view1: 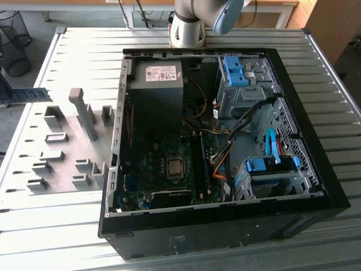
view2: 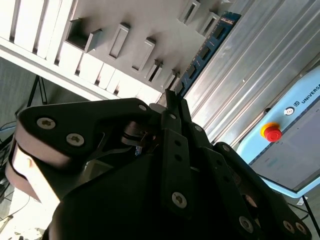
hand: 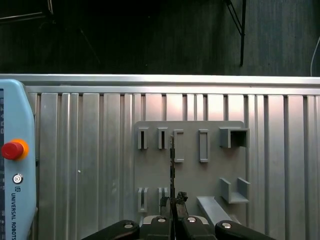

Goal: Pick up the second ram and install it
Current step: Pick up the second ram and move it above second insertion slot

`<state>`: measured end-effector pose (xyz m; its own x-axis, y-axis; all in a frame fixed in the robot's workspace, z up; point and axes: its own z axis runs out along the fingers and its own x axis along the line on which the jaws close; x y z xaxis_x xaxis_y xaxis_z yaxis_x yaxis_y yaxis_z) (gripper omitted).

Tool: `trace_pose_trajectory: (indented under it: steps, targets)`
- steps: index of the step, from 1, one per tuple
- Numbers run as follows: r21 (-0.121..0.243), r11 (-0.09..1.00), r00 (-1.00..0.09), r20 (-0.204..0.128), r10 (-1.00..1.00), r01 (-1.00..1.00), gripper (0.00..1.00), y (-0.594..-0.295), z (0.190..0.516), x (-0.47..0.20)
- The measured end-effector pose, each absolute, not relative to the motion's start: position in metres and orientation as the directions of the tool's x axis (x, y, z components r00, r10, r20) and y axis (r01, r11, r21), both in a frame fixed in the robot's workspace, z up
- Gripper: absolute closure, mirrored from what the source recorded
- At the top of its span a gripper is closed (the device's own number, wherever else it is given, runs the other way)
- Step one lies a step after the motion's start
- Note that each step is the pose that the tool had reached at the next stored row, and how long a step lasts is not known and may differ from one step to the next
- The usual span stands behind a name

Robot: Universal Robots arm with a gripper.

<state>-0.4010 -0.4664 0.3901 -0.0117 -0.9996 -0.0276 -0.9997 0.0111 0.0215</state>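
The second ram [view2: 202, 55] is a thin, flat blue board with a row of small dark chips. The hand [view2: 175, 102] pinches it by its near end and holds it clear of the slotted gray plate [hand: 190, 172]. I judge it light and stiff but fragile, best gripped on the bare edges rather than the chips. Under the plate lies the ribbed metal bench [hand: 90, 150], and the open black computer case [view1: 225, 231] stands beside the plate.

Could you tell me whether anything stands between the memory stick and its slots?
The gripper holds the memory stick at the exterior view's left; a tall gray post and the case wall lie between it and the slots, open from above.
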Motion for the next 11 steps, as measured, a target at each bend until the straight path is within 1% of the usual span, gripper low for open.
trace_pose_trajectory:
  steps: [11]
  targets:
    - [0.022,0.011,-0.012,-0.027,-1.000,-1.000,0.86,-0.4664,0.3904,-0.3954]
